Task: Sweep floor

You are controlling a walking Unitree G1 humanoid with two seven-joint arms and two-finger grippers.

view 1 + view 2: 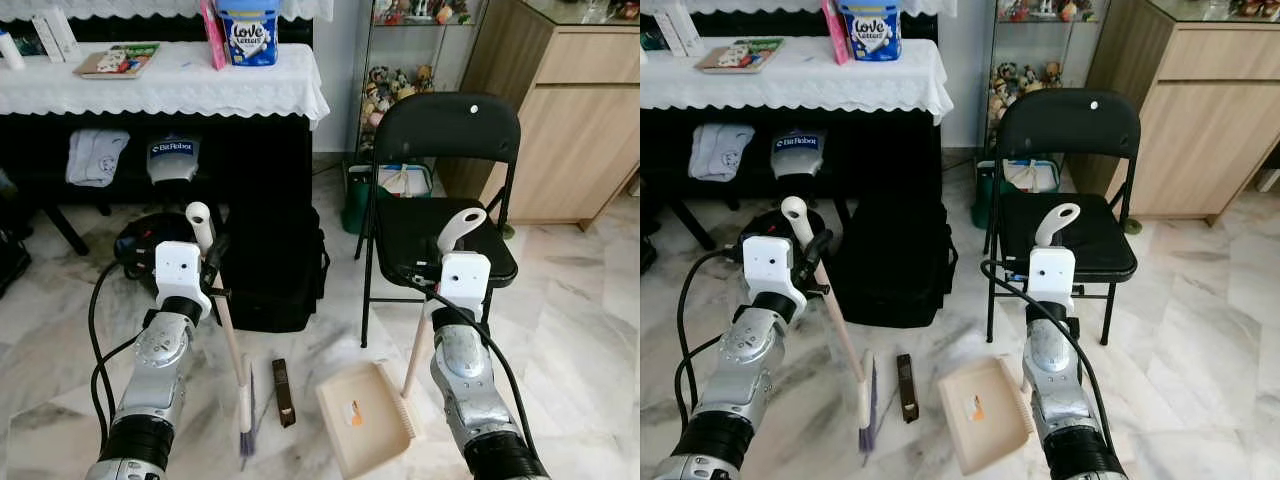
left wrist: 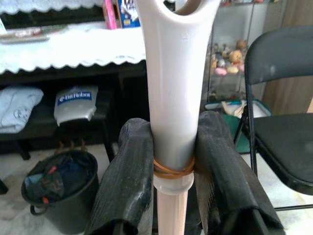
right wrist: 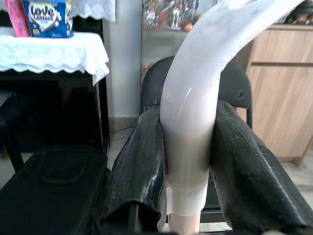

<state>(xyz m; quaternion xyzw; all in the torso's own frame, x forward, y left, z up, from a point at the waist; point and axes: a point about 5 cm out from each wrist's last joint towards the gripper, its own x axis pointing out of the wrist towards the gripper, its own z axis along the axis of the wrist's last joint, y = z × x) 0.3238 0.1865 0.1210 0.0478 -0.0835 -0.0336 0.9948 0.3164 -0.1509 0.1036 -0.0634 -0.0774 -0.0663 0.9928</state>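
Here, the left gripper [image 2: 175, 171] is seen pinching the broom [image 1: 243, 400] near the top of its pale, smooth plastic handle, the two black fingers [image 2: 128, 181] pressed against either side just where a thin orange band circles the shaft. The handle's upper end is cut off by the wrist view's edge. Below this gripper, the handle slopes down to short bristles resting on the glossy marble floor [image 1: 580, 330]; the bristles are blurred and their colour is hard to judge.

The right gripper [image 3: 188, 161] is clamped on the dustpan's curved, glossy white grip, and the lower shaft is partly hidden behind the silver forearm. The beige dustpan [image 1: 362, 415] lies flat on the floor beneath and just left of this gripper, with a small orange scrap inside whose nature cannot be made out. Between broom and dustpan lies a dark, narrow rectangular object [image 1: 284, 392]. Beyond the right gripper stands a black folding chair [image 1: 445, 180]; beyond the left, a black bag [image 1: 270, 265].
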